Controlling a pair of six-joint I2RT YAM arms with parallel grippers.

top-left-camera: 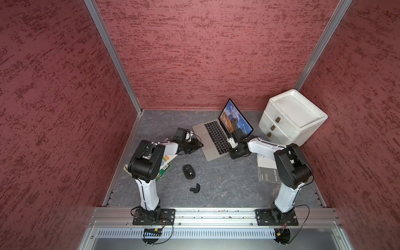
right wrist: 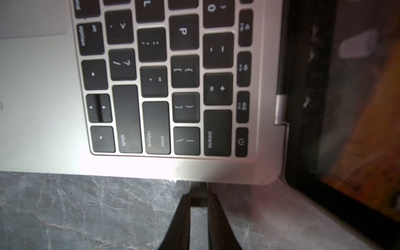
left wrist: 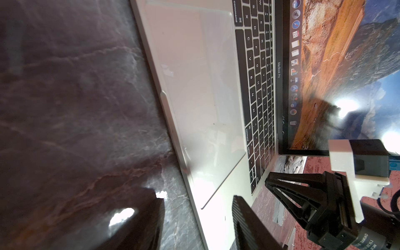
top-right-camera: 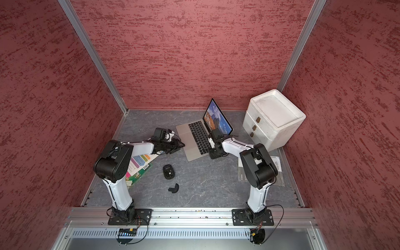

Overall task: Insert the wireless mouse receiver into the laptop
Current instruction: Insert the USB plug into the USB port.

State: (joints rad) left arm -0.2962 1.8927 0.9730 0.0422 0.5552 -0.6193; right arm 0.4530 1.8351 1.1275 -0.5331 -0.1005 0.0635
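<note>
The left arm [top-left-camera: 149, 194] rises from its base at 7 o'clock of the table [top-left-camera: 227, 192], folds at the elbow above some colourful booklets [top-left-camera: 165, 166] and stretches low toward between 2 and 3 o'clock. The left gripper [top-left-camera: 195, 147] lies at the front edge of the laptop [top-left-camera: 202, 132] with its fingers standing apart. In the left wrist view one is over the table and one over the palm rest, and whether either touches cannot be told. At 6 o'clock of that gripper lie a black mouse [top-left-camera: 189, 171] and, nearer the rail, a curved black cover piece [top-left-camera: 195, 187]. The laptop stands open at 12 o'clock, screen facing 8 o'clock. The right arm [top-left-camera: 285, 194] climbs from 5 o'clock, bends above a Canon setup guide [top-left-camera: 267, 174] and reaches toward 10 o'clock. The right gripper [right wrist: 198, 199] is pinched narrow on the wireless mouse receiver [right wrist: 198, 190], whose tip meets the laptop's side edge beside the delete key. The port itself is hidden, and in both top views the wrist covers the receiver. A white drawer unit [top-left-camera: 292, 116] stands at 2 o'clock.
</note>
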